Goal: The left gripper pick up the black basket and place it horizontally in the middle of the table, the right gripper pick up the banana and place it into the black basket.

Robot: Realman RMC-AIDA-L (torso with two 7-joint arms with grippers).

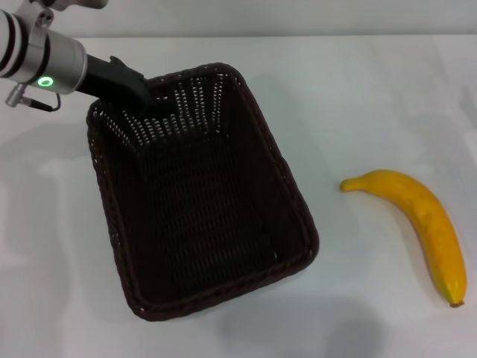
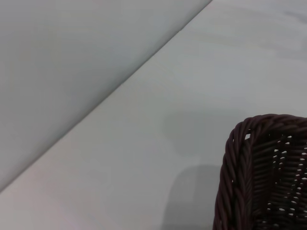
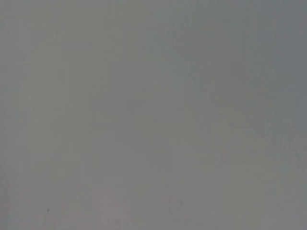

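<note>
From the head camera, a white surface (image 1: pixel 358 89) filled the frame. A large black woven basket (image 1: pixel 201 194) sat left of centre, turned at a slant, its long side running from the upper left toward the lower middle of the frame. The left tool (image 1: pixel 153 101) reached in from the upper left corner on a silver wrist with a glowing green ring, its black fingers at the basket's far rim; whether they were apart or clamped on the rim could not be told. A yellow banana (image 1: pixel 421 224) lay on the surface at the right of the frame, well apart from the basket, its brown tip toward the lower right.

From the left wrist camera, one braided corner of the basket (image 2: pixel 249 182) showed at the lower right, with bare white surface (image 2: pixel 168 120) around it.

The right wrist camera showed only plain grey; the right tool was out of sight.
</note>
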